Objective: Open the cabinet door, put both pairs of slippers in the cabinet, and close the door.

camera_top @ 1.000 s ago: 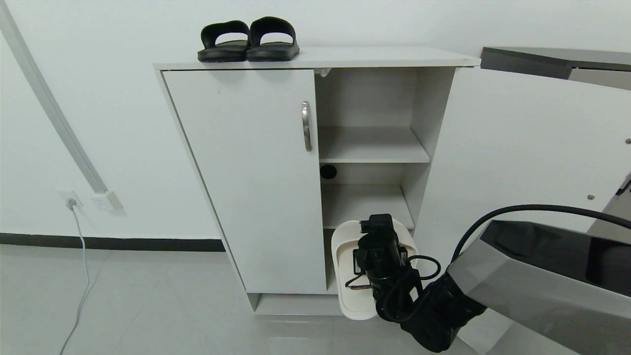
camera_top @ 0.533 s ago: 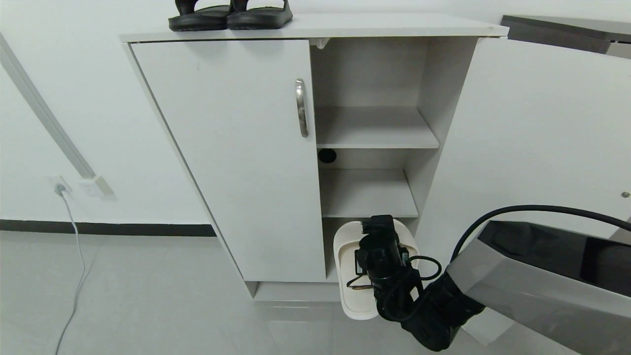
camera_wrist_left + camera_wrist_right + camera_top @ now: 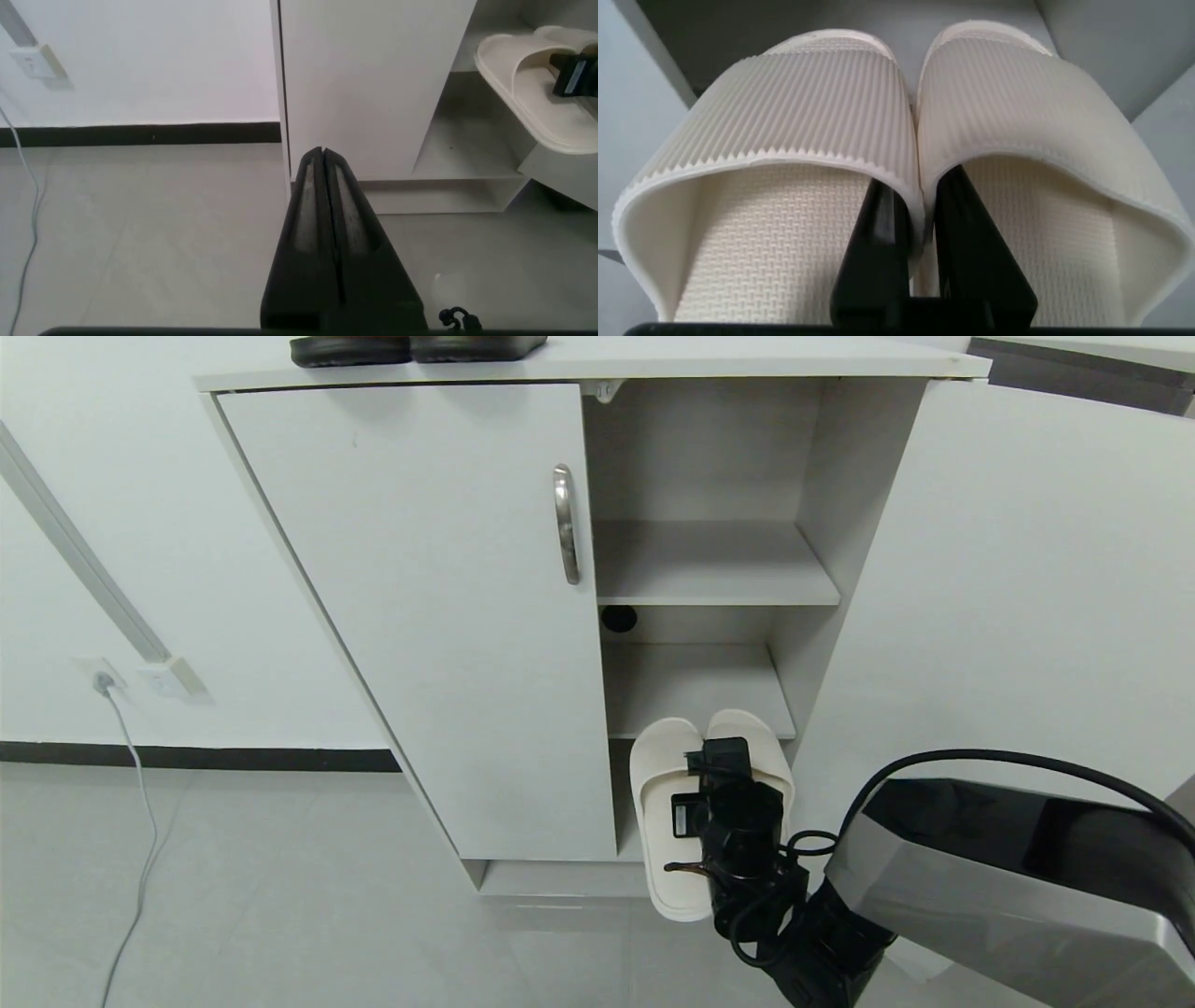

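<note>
Right arm (image 3: 826,933): comes in from near right, wrist angled to the far side.
Right end effector (image 3: 915,201): fingers (image 3: 976,252) pinch the white slippers (image 3: 658,793) by their touching inner walls.
Left end effector (image 3: 322,168): fingers pressed together, holding nothing.

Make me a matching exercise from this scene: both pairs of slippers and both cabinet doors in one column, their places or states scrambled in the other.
Column one
1. white slippers
2. black slippers
3. left door
4. right door

Column two
A. swung open
B. on top of the cabinet
C. shut
D. held in the right gripper at the cabinet's lower opening

Pairs: 1-D, 2-B, 3-C, 4-A
</note>
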